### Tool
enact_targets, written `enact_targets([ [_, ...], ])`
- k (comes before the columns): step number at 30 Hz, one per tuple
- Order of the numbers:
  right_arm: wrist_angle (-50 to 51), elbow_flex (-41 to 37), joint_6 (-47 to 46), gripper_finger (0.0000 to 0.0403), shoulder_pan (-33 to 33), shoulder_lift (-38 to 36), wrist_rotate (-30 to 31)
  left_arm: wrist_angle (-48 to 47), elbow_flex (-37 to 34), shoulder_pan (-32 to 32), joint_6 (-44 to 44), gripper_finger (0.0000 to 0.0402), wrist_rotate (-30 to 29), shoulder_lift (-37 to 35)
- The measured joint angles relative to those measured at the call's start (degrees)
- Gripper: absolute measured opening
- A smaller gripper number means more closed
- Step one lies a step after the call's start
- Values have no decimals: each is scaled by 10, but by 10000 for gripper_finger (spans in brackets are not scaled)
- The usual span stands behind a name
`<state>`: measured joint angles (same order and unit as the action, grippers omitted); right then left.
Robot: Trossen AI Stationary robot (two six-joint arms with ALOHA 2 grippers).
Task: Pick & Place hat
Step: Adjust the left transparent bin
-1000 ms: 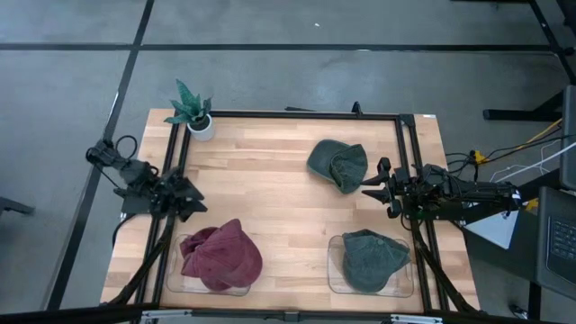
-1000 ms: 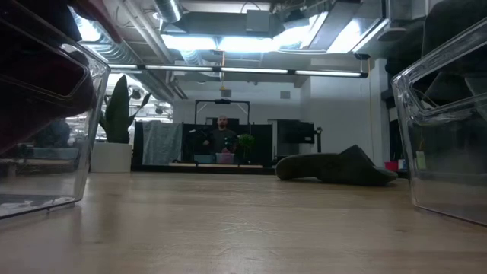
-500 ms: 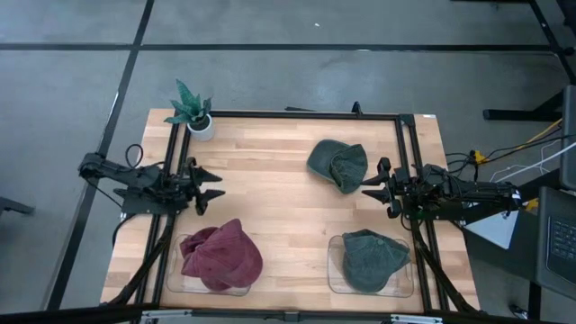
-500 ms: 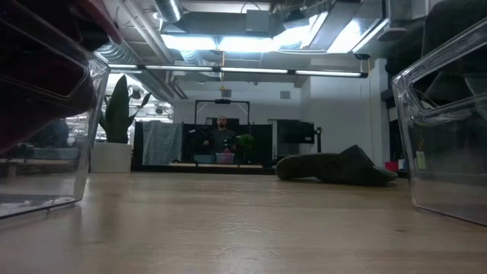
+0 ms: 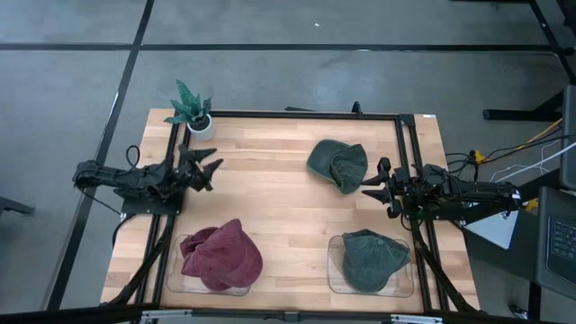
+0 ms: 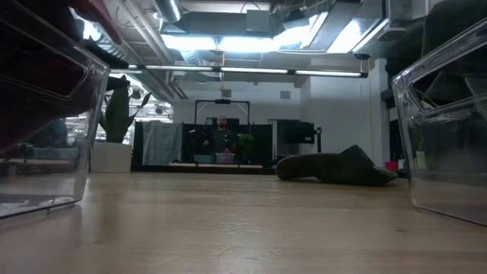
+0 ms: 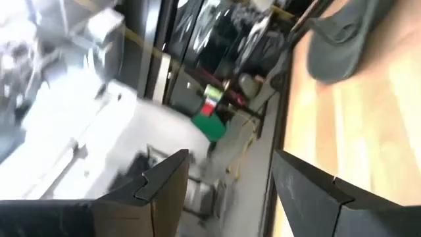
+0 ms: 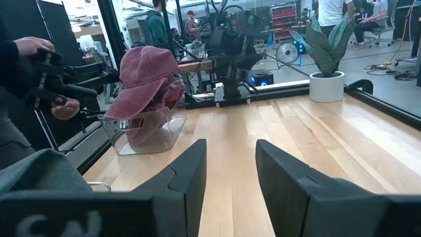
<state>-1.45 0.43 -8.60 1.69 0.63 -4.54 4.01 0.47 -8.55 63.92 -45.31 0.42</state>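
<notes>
A loose green hat [image 5: 337, 165] lies flat on the wooden table at the far right; it also shows in the low view [image 6: 335, 167] and the left wrist view [image 7: 339, 33]. A maroon hat [image 5: 220, 256] sits in a clear container at the near left, and a dark green hat [image 5: 373, 259] sits in another at the near right. My left gripper [image 5: 214, 164] stands open at the table's left edge, pointing level toward the right and slightly far, with nothing between its fingers [image 7: 230, 191]. My right gripper [image 5: 367, 187] stands open at the right edge, near the loose hat, empty [image 8: 230, 171].
A small potted plant [image 5: 192, 110] stands at the far left corner. A black frame rail [image 5: 297, 114] runs round the table. The clear containers [image 6: 46, 137] [image 6: 449, 137] stand at the near edge. A person's hands [image 8: 39, 72] show beyond the table's near side.
My left gripper has swung from pointing toward the near right, round to pointing right and slightly far, moving toward the table's far edge. It stays open and empty. The hats lie as before.
</notes>
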Motion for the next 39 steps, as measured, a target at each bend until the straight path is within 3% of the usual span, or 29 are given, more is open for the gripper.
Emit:
enact_targets([
  [5, 0, 0, 0, 132, 0, 0, 0, 1, 0, 8, -128, 215, 25, 0],
  [9, 0, 0, -1, 132, 0, 0, 0, 2, 0, 8, -201, 215, 149, 0],
  [13, 0, 0, -1, 132, 0, 0, 0, -7, 0, 8, -159, 215, 275, 0],
  [18, 0, 0, -1, 132, 0, 0, 0, -17, 0, 8, -68, 215, 354, 1],
  [23, 0, 0, -1, 132, 0, 0, 0, -33, 0, 8, -73, 215, 452, 1],
  [27, 0, 0, 0, 132, 0, 0, 0, -33, 0, 7, -110, 215, 449, 3],
  [39, 0, 0, -1, 132, 0, 0, 0, -33, 0, 8, -107, 215, 448, 3],
])
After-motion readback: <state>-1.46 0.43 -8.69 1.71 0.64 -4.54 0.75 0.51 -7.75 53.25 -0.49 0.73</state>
